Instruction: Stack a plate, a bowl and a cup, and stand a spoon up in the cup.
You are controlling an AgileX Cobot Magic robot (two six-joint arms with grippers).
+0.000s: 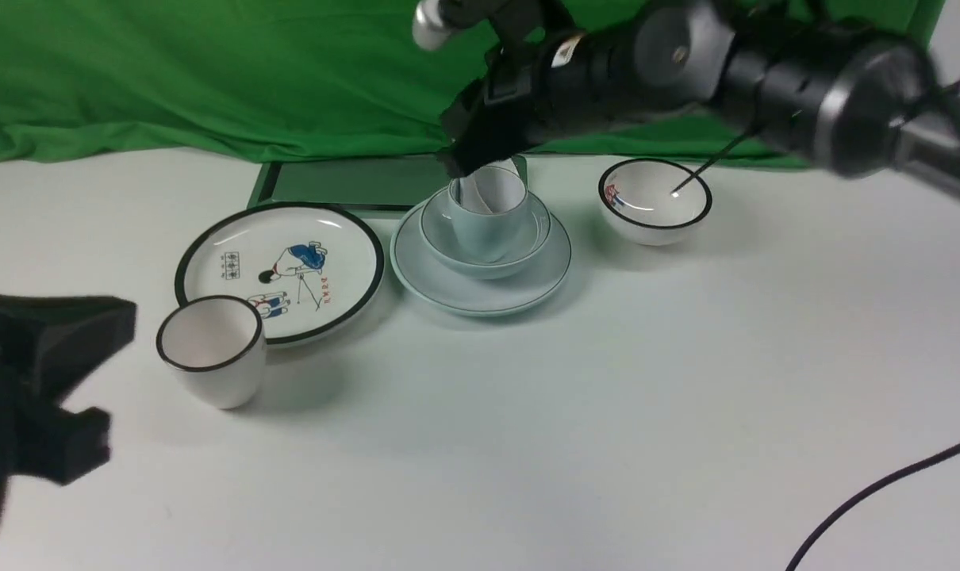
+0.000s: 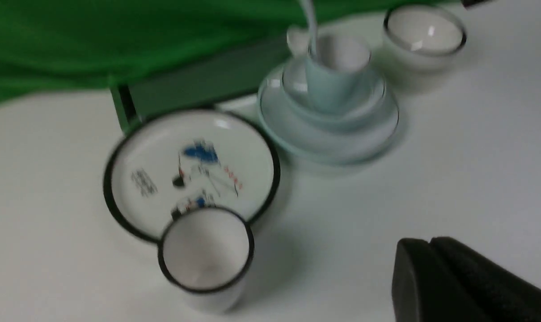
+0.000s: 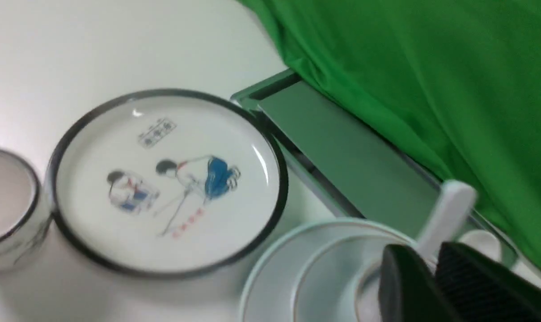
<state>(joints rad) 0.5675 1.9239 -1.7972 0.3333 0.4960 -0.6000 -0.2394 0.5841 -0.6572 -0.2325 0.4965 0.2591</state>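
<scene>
One matte white table [image 1: 528, 444] meets creased green cloth [image 1: 210, 79] at twelve o'clock. There I see glossy, round, pale ware: cup [image 1: 488, 230] in bowl [image 1: 488, 268] on plate [image 1: 448, 289]. My right gripper [image 3: 427, 257] pinches the curved white spoon [image 3: 447, 214], which dips into the cup. My left gripper [image 2: 431, 250], at eight o'clock, has its jaws pressed together.

The right arm [image 1: 766, 59] reaches in from the right, right gripper [image 1: 476, 155] tipped downward, fingers [image 3: 400, 281] closed about the spoon [image 3: 447, 210] handle; the left gripper [image 2: 430, 250] hangs low at the near left, fingers pressed together.
</scene>
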